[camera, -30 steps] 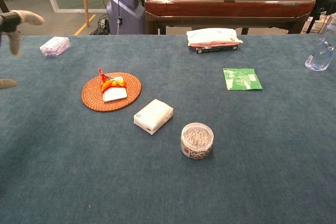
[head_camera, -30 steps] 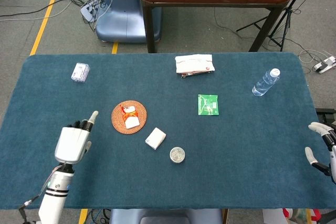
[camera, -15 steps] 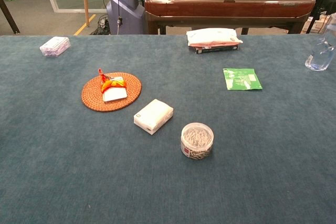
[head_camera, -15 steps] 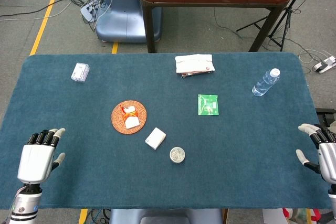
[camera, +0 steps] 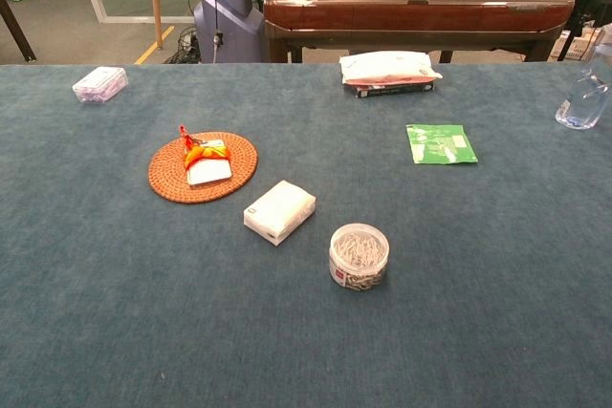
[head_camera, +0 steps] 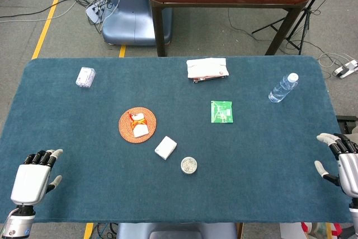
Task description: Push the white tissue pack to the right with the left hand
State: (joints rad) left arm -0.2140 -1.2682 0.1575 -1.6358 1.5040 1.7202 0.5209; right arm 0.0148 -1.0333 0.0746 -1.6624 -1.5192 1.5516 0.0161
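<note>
My left hand (head_camera: 31,182) hovers over the near left corner of the table (head_camera: 268,155), palm down, fingers loosely apart and holding nothing; it touches none of the things. My right hand (head_camera: 342,160) sits just off the near right edge, likewise spread a little and empty, with its thumb out toward the table. Neither hand shows in the chest view, so I judge both are parked at the sides, leaving the middle free. Nearest my left hand is the woven coaster (head_camera: 137,125), left of the table's middle, and on it lies a small packet with an orange top (head_camera: 137,123); I take it the coaster serves as the place for that packet, which lies flat and well inside the rim. Just beside the coaster toward the near edge lies a white box (head_camera: 165,147), tilted relative to the table's edges, and a little nearer still stands a round clear tub (head_camera: 189,165) of what look like cotton swabs, upright with its lid on. Further out, a green sachet (head_camera: 221,111) lies flat right of the middle, a folded white pack (head_camera: 207,68) rests at the far edge, a small clear case (head_camera: 85,76) sits toward the far left corner, and a water bottle (head_camera: 283,88) stands toward the far right corner.
</note>
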